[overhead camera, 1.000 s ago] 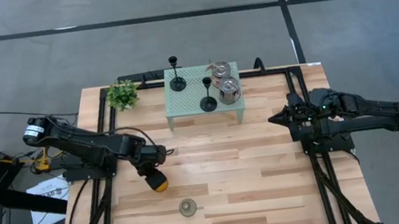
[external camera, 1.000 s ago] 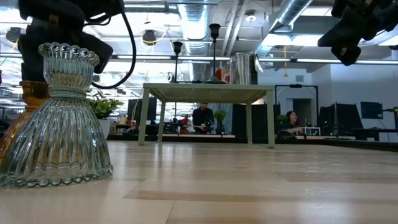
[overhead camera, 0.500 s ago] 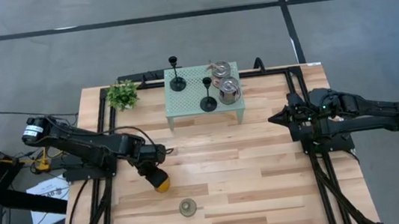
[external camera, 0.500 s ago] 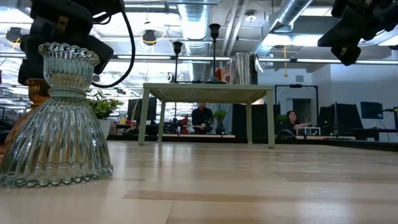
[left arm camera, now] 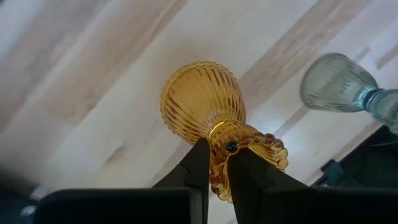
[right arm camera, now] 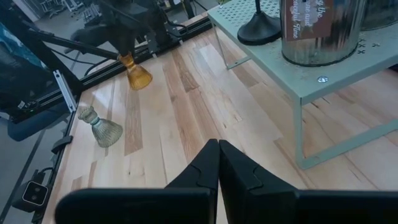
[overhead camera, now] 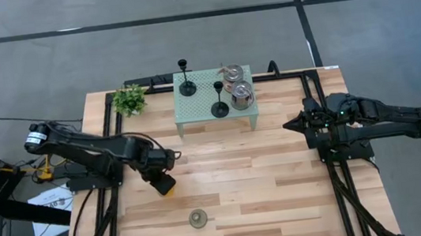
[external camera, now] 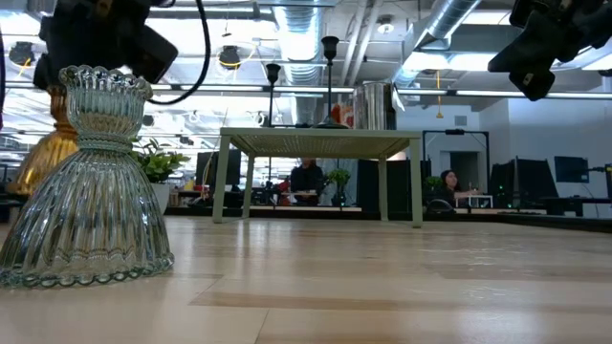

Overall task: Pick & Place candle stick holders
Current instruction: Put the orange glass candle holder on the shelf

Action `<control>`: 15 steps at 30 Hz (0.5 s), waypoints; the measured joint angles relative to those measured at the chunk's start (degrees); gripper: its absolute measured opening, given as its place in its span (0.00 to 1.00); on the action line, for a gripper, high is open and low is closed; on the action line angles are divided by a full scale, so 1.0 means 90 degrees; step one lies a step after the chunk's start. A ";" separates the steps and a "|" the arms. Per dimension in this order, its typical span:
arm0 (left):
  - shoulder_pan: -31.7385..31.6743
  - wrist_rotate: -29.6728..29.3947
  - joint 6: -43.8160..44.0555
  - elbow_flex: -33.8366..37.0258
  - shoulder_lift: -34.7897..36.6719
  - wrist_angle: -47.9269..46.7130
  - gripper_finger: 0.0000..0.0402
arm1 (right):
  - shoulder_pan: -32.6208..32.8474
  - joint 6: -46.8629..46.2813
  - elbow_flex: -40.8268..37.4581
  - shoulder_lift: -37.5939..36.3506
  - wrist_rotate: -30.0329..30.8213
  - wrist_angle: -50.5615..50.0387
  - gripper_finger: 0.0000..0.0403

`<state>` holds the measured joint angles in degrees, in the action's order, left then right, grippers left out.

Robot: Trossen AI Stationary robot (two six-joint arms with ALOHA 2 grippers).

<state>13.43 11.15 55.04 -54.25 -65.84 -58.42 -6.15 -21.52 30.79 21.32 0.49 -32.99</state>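
Observation:
My left gripper [overhead camera: 162,184] is shut on the amber glass candle stick holder [left arm camera: 202,99], which hangs above the table [right arm camera: 136,74]. The pale green glass holder [overhead camera: 198,218] stands on its flared base near the table's front edge. Two slim black stemmed holders [overhead camera: 185,77] [overhead camera: 219,101] and two silvery jar-like holders [overhead camera: 231,74] [overhead camera: 241,94] stand on the small green stand [overhead camera: 194,113] at the back. My right gripper [right arm camera: 217,155] is shut with nothing in it, held above the table's right side. My left gripper pinches the amber holder's beaded top rim [left arm camera: 219,163] between its two fingers [left arm camera: 198,165]. One finger seems to sit inside the cup and the other outside. The fingers slant steeply down from above. The holder hangs tilted below them, its flared base [left arm camera: 199,93] clear of the table.
A small green potted plant [overhead camera: 129,99] stands at the back left, beside the green stand. Bare wood lies between the stand and the pale green holder. Black rails [overhead camera: 109,137] run along the table's left and right sides. In the low view, people sit in the room beyond.
My left gripper has gone up with the amber holder. The holder stood on the table behind the pale green one; now it is lifted clear and tilted. The pale green holder has stayed where it was.

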 joint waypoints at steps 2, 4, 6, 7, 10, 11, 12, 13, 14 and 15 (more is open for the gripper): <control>0.0000 -0.0163 -0.0061 -0.0228 -0.0002 -0.0140 0.09 | 0.0002 0.0000 0.0000 -0.0002 0.0000 0.0000 0.00; -0.0024 -0.0415 -0.0110 -0.0503 0.0002 -0.0139 0.09 | 0.0000 0.0000 0.0000 -0.0001 0.0000 -0.0001 0.00; -0.0110 -0.0627 -0.0239 -0.0746 0.0005 -0.0230 0.09 | 0.0000 0.0000 0.0000 0.0000 0.0000 0.0000 0.00; -0.0175 -0.0723 -0.0283 -0.0866 0.0005 -0.0254 0.09 | 0.0000 0.0000 0.0000 -0.0001 0.0000 0.0000 0.00; -0.0446 -0.0912 -0.0475 -0.1240 0.0005 -0.0415 0.09 | 0.0001 0.0000 0.0000 -0.0002 0.0000 0.0000 0.00; -0.0551 -0.0930 -0.0588 -0.1352 0.0007 -0.0502 0.09 | 0.0002 -0.0002 0.0000 -0.0002 -0.0002 0.0000 0.00; -0.0672 -0.0948 -0.0712 -0.1462 0.0007 -0.0611 0.09 | 0.0001 -0.0002 0.0000 -0.0002 -0.0002 0.0000 0.00; -0.0811 -0.0990 -0.0826 -0.1580 0.0007 -0.0740 0.09 | 0.0002 -0.0002 0.0000 -0.0002 -0.0002 0.0000 0.00; -0.0946 -0.1055 -0.0948 -0.1695 0.0007 -0.0867 0.09 | 0.0000 -0.0002 0.0000 -0.0002 -0.0003 0.0000 0.00; -0.1092 -0.1106 -0.1074 -0.1800 0.0007 -0.0974 0.09 | 0.0002 -0.0002 0.0000 -0.0002 -0.0005 0.0000 0.00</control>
<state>3.60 1.19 45.37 -70.45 -65.78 -67.18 -6.13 -21.54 30.79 21.30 0.45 -32.99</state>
